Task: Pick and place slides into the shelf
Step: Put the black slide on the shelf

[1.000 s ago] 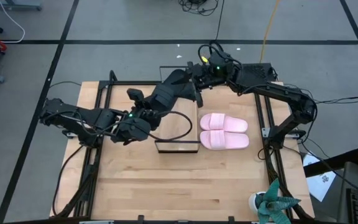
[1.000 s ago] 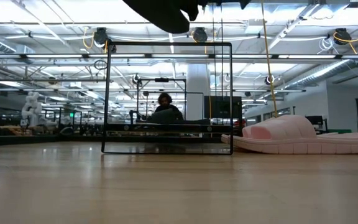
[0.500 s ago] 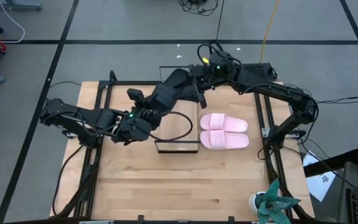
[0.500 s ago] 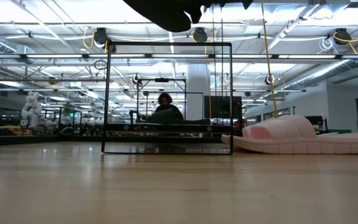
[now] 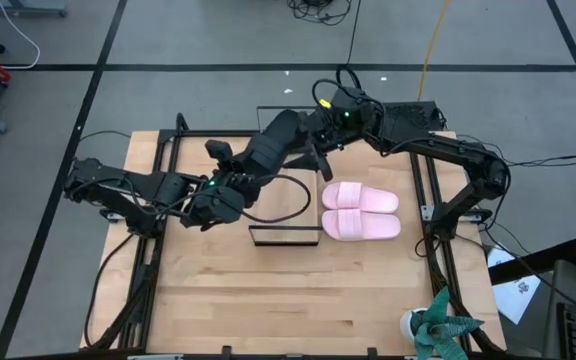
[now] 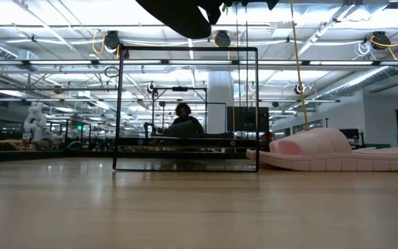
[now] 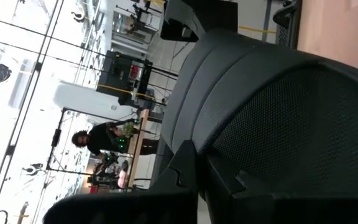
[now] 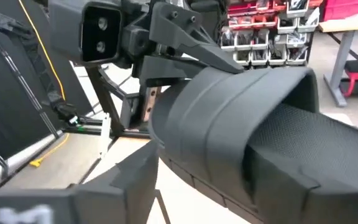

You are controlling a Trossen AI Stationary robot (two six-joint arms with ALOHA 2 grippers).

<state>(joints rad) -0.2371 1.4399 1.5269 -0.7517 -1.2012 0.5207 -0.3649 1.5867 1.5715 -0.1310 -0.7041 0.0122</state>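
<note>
Above the far half of the bench, over the shelf (image 5: 286, 205), we see both arms meeting on one black slide (image 5: 273, 145). We read the right gripper (image 5: 313, 140) as still closing on the slide's end nearer the right side. The left gripper (image 5: 236, 172) sits against its other end; the left wrist view is filled by the slide's black strap (image 7: 272, 118), with the gripper's own dark finger (image 7: 185, 174) pressed against it, so we judge this gripper already closed on the slide, though that grasp is not plainly shown. From table height the slide (image 6: 178, 14) hangs well above the top bar of the shelf's black frame (image 6: 188, 50), touching nothing.

The pink pair (image 5: 360, 210) lies side by side on the bench between the shelf and the right edge, just beside the frame and untouched. A second black slide cannot be made out with certainty; a dark shape on the lower board in the low view may be one, or may belong to the room behind, where a person (image 6: 184, 119) sits.

We judge the task to be early: one slide is being carried over the shelf but not yet set down, and the two pink slides remain to be placed.
</note>
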